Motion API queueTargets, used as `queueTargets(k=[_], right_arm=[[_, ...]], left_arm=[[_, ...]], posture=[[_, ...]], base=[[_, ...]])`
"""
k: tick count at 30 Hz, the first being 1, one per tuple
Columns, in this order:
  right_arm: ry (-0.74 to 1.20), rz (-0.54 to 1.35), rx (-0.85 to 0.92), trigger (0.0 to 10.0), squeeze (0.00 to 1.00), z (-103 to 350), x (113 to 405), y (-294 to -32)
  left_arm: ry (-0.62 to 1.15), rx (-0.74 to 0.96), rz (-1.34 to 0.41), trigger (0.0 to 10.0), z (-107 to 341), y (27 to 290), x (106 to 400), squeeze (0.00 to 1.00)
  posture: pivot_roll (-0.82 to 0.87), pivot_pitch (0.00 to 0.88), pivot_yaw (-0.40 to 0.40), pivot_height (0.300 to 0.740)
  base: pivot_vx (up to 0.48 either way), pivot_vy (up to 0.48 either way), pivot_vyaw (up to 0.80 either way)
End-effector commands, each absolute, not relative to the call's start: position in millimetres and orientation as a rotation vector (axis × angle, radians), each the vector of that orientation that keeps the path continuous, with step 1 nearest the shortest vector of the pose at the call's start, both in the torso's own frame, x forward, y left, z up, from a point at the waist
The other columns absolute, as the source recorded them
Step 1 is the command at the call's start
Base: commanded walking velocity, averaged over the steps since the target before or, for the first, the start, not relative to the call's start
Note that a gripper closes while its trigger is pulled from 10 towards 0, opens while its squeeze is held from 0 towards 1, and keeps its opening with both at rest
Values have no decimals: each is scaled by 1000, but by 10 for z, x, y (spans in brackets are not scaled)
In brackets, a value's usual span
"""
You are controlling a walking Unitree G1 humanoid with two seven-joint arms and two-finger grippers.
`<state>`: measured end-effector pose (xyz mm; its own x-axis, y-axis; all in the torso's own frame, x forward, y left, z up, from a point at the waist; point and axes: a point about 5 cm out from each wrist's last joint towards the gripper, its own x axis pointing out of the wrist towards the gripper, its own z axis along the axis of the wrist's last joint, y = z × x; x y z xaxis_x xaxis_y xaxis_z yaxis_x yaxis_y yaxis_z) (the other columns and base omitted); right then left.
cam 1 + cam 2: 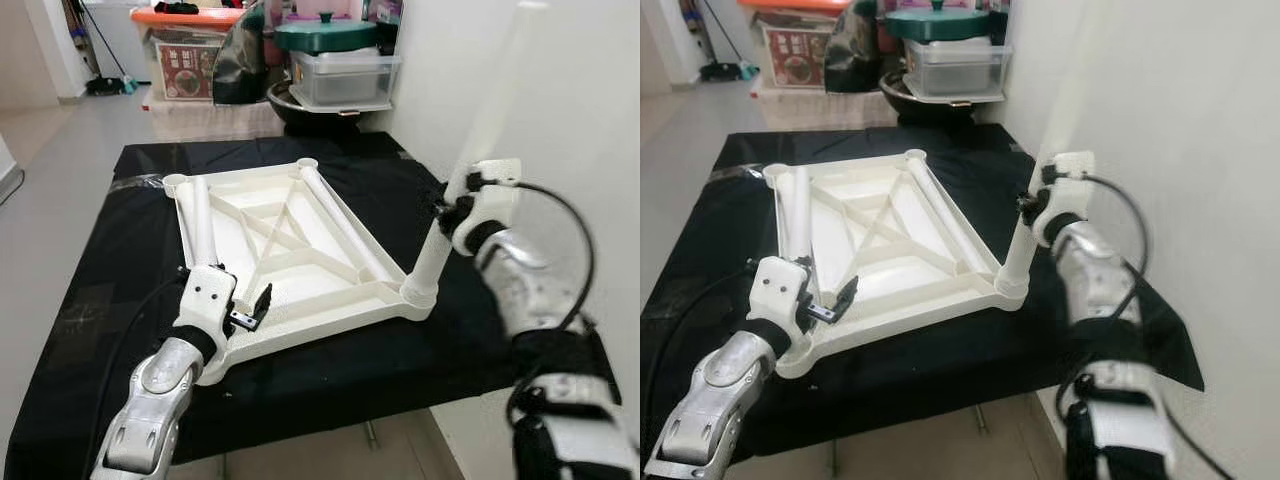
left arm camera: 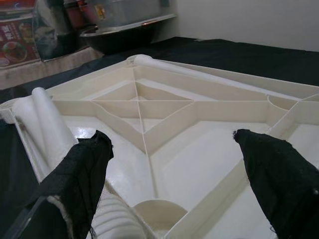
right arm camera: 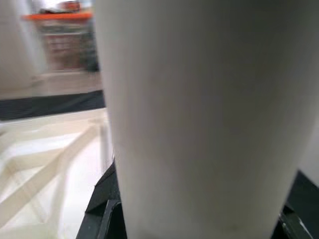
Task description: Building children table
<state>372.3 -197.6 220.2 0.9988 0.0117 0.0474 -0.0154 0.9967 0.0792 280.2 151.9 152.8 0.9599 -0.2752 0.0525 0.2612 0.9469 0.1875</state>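
At tabletop's (image 1: 300, 250) corner, right gripper (image 1: 452, 212) clamps upright leg (image 1: 470, 160).

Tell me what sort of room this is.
Probably a home storage corner: stacked plastic boxes, a green pot lid and a broom sit behind the black-covered table holding the white tabletop.

A red printed label (image 1: 188, 72) fronts the clear storage bin beneath the orange lid (image 1: 187, 17); its characters are too small and blurred to read.
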Motion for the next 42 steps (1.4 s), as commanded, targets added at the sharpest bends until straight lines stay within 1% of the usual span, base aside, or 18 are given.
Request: queueTargets(k=[1,5,11,12,13,14,15,19,20,26,27,28,29,31,32,36,40,42], right_arm=[[30,-66,139,0,0,2023,3670,-1899],[24,-149,145,0,0,2026,3624,-1588],[54,-189,127,0,0,2001,3612,-1476],[72,-195,133,902,0,2000,3610,-1463],[80,-200,142,6392,0,2012,3610,-1466],[80,-200,142,6392,0,2012,3610,-1466],[85,-201,149,10000,0,2030,3604,-1466],[63,-195,167,10000,35,2099,3577,-1479],[43,-184,179,10000,1000,2137,3559,-1493],[-29,-135,156,10000,1000,2344,3526,-1740],[-63,-68,170,10000,0,2452,3519,-1835],[-99,23,196,10000,0,2563,3498,-1890],[-99,23,196,10000,0,2563,3498,-1890],[-159,238,231,10000,0,2757,3405,-1997],[-159,238,231,10000,0,2757,3405,-1997],[-208,652,173,10000,0,2838,3182,-2080],[-175,750,136,10000,0,2772,3147,-2084],[-110,967,66,10000,0,2630,3073,-1903]], left_arm=[[-72,199,-273,10000,1512,1533,2796,0],[-73,196,-276,10000,1514,1504,2812,0],[-71,197,-279,10000,1506,1491,2816,0],[-70,197,-277,10000,1503,1493,2817,0],[-69,197,-276,10000,1501,1494,2818,0],[-69,197,-276,10000,1501,1494,2818,0],[-68,196,-276,10000,1497,1493,2818,0],[-67,195,-279,10000,1490,1482,2817,0],[-66,195,-280,10000,1488,1477,2817,0],[-69,197,-283,10000,1501,1486,2835,0],[-70,199,-282,10000,1504,1493,2839,0],[-71,200,-281,10000,1507,1501,2841,0],[-71,200,-281,10000,1507,1501,2841,0],[-72,202,-279,10000,1505,1507,2842,0],[-72,202,-279,10000,1505,1507,2842,0],[-73,202,-286,10000,1500,1484,2851,0],[-75,203,-289,10000,1503,1479,2859,0],[-82,207,-291,10000,1523,1482,2878,0]], posture=[[31,0,-66,740],[24,0,-61,740],[19,0,-69,740],[19,0,-69,740],[18,0,-71,740],[18,0,-71,740],[15,0,-69,740],[15,0,-69,740],[11,0,-65,740],[8,0,-61,740],[9,0,-64,740],[8,0,-64,740],[8,0,-64,740],[5,0,-64,740],[5,0,-64,740],[4,0,-62,740],[6,0,-63,740],[20,0,-71,740]], base=[[0,0,0],[0,0,0],[0,0,0],[0,0,0],[0,0,0],[0,0,0],[0,0,0],[0,0,0],[0,0,0],[0,0,0],[0,0,0],[0,0,0],[0,0,0],[0,0,0],[0,0,0],[0,0,0],[0,0,0],[0,0,0]])
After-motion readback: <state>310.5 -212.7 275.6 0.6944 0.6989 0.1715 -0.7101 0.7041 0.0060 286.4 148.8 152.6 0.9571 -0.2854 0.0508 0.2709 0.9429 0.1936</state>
